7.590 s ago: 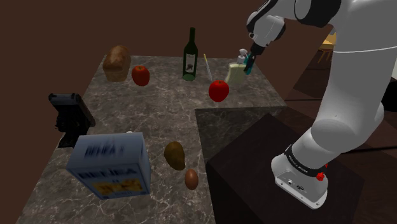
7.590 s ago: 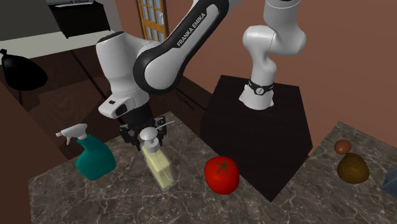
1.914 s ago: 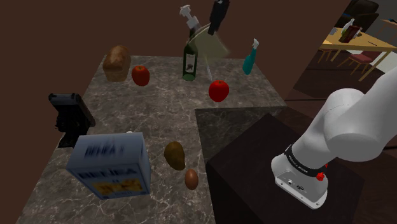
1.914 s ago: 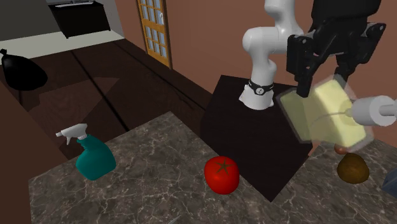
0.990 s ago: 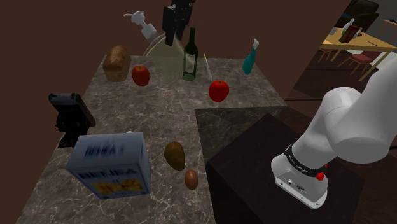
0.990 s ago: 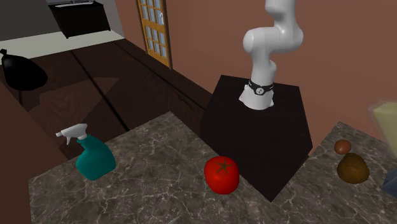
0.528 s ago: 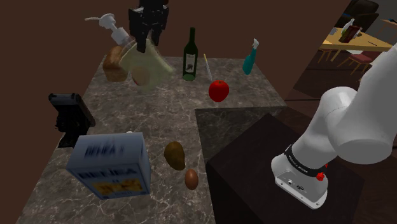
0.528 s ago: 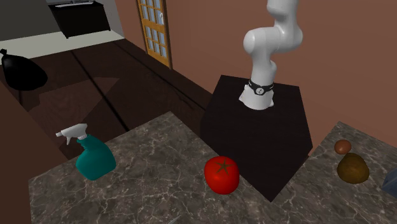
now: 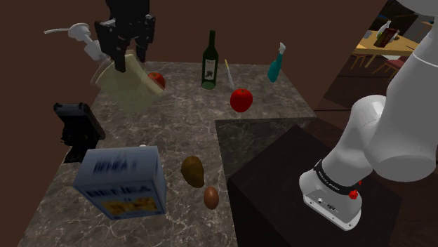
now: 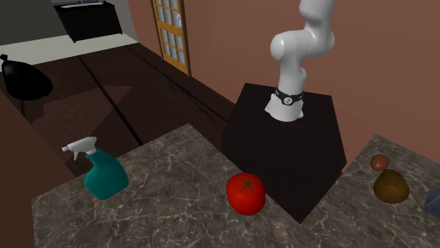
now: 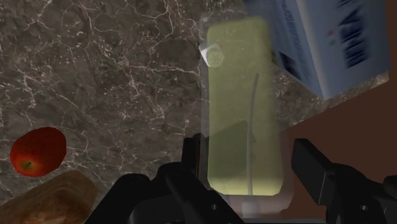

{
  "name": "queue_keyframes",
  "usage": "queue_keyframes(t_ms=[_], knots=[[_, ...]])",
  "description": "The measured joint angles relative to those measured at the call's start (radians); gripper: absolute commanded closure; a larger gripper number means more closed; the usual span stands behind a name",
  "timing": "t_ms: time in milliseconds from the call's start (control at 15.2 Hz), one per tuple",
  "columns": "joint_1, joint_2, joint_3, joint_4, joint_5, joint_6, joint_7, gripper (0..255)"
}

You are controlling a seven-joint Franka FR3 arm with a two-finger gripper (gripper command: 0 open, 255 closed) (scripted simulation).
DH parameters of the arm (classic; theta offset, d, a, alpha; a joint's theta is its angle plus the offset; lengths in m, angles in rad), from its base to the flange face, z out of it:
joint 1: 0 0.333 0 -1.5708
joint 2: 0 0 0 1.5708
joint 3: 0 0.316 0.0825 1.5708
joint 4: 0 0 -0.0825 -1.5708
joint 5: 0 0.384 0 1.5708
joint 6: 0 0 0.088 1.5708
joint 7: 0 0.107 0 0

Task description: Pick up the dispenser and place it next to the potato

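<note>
— Over the far end of the bench (image 9: 182, 130), what does my tool (image 9: 132, 62) have?
— I see it clamped on the dispenser (image 9: 126, 88), tilted, airborne, well apart from the potato (image 9: 192, 170).

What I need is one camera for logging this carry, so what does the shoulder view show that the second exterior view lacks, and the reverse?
Shoulder view alone: the pincer clasping the dispenser, tilted in the air above the counter, plus a wine bottle and a black device.
Second exterior view alone: a paned door and a black bag.
Shared: the potato, the teal spray bottle, the red tomato, the stand and the arm mounted on it.
</note>
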Motion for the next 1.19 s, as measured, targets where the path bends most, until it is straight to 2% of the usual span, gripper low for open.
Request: queue_keyframes(t_ms=[1188], knots=[[0.003, 0.029, 0.002, -0.204, 0.001, 0.233, -0.005, 255]])
